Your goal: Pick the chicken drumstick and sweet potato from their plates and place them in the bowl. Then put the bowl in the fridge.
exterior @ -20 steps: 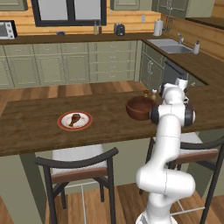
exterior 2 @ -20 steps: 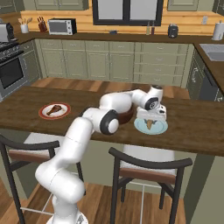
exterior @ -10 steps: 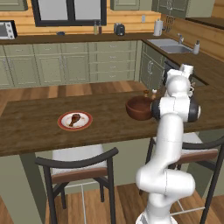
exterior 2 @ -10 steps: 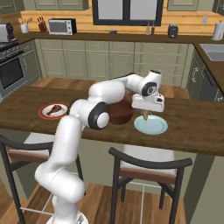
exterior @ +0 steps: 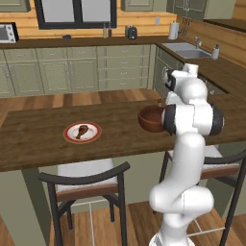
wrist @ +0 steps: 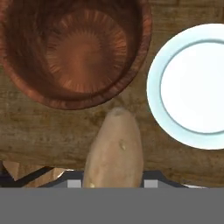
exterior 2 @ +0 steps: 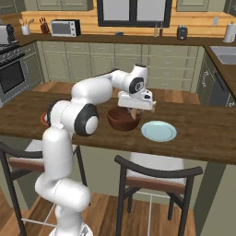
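Above the counter, between bowl (wrist: 74,52) and teal plate (wrist: 192,87), the gripper (exterior 2: 135,110) is clamped on the sweet potato (wrist: 114,151). Judged firm, fairly heavy, smooth-skinned; a mid-body hold suits it. Drumstick (exterior: 82,129) rests on red-rimmed plate (exterior: 68,137).

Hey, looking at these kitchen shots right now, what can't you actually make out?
- Gripper fingers: in the hand view only small parts of them show, on both sides of the tan oblong sweet potato.
- Round dark reddish-brown wooden bowl: in the left base view the white arm covers its right side.
- White plate with a red-orange rim: in the right base view the arm hides nearly all of it, including the golden-brown chicken drumstick.
- Pale teal-blue round plate: cut off by the hand view's right edge.
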Motion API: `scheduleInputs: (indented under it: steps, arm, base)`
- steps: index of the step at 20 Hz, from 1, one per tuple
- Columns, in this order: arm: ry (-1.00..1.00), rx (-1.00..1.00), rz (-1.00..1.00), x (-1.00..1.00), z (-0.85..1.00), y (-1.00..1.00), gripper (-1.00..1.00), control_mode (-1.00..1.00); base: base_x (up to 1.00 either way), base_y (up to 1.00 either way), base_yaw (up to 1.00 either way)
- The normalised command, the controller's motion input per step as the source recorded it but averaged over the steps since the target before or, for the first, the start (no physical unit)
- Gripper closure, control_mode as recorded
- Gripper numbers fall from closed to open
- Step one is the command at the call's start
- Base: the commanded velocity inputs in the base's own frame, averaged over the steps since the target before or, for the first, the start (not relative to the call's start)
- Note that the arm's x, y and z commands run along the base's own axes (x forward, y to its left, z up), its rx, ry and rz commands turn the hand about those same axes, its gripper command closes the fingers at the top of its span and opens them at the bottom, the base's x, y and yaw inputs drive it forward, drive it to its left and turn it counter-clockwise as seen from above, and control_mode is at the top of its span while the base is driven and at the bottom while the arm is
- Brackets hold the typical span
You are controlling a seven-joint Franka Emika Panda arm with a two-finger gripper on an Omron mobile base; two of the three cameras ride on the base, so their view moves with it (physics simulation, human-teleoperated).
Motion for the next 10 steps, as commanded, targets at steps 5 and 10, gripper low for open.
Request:
scheduleInputs:
  steps: [5, 10]
  arm:
    - [0.00, 0.00, 0.00, 0.26, -0.03, 0.99, 1.00, -1.00]
    - [0.00, 0.00, 0.00, 0.93, -0.14, 0.34, 1.00, -1.00]
  base:
    - [0.00, 0.00, 0.00]
    - [0.00, 0.00, 0.00]
